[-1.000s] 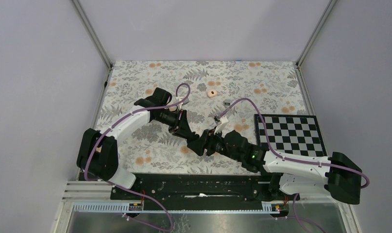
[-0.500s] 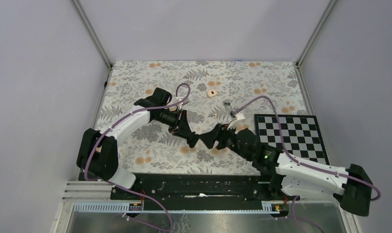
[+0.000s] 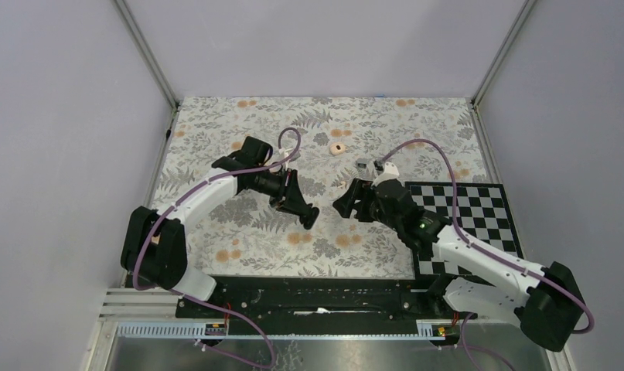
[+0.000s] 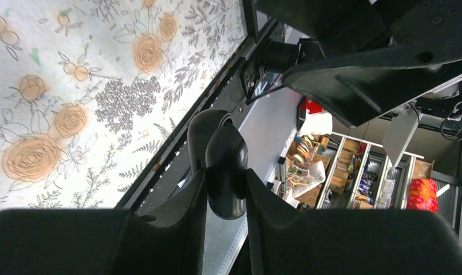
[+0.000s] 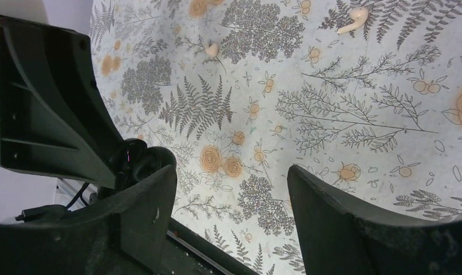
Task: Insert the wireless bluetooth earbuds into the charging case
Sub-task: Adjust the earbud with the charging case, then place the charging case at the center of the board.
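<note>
**A:** While we are starting at the near edge, where are our arms reaching?

**B:** Both are stretching from their bases out over the cloth (image 3: 247,232) toward mid-table. We are pointing the left gripper (image 3: 309,219) and the right gripper (image 5: 231,175) at each other, tips near but apart.

**A:** What are the left jaws doing?

**B:** We are pinching them tight on the case (image 4: 225,160), a glossy black pebble wedged between the two fingers (image 4: 188,212). Its rounded end is sticking out past the tips.

**A:** And the right jaws?

**B:** We are holding them spread wide with nothing between them. Only floral cloth is showing through the gap.

**A:** Are we spotting the earbuds?

**B:** We are making them out in the right wrist view. They are not sitting inside the case but lying on the cloth.

**A:** What is lying farther out?

**B:** Off to the right, a checkerboard (image 3: 486,209) is lying flat, with the right arm crossing over its near corner. Beyond the grippers, a grey piece (image 3: 362,165) is resting just beside the right wrist. Farther yet, a peach disc (image 3: 337,148) is sitting alone on the cloth.
</note>
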`<state>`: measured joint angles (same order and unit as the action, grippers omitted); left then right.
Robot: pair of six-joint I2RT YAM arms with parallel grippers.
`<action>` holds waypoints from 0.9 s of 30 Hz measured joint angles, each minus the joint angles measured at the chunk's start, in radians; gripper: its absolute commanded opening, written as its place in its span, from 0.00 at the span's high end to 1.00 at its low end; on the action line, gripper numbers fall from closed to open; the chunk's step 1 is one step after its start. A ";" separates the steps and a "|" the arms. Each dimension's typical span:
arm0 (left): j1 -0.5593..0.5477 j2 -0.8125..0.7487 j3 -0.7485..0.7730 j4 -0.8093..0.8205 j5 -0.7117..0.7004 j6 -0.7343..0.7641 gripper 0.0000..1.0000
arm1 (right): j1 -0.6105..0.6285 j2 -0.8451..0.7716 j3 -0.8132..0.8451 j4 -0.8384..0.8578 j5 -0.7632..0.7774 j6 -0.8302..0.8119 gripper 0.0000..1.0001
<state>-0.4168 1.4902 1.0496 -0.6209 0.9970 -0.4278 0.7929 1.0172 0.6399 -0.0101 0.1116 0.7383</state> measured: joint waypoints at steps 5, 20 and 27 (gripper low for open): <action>0.017 0.007 0.002 0.113 -0.058 -0.062 1.00 | -0.013 0.055 0.021 -0.015 -0.007 0.002 0.22; 0.133 0.539 0.286 0.442 -0.179 -0.173 1.00 | -0.054 -0.282 -0.013 -0.207 0.127 0.002 0.22; 0.193 0.624 0.293 0.499 -0.177 -0.192 1.00 | -0.055 -0.330 -0.048 -0.291 0.159 0.008 0.22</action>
<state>-0.2237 2.1139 1.3422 -0.1219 0.8204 -0.6201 0.7383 0.6872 0.5922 -0.3008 0.2710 0.7464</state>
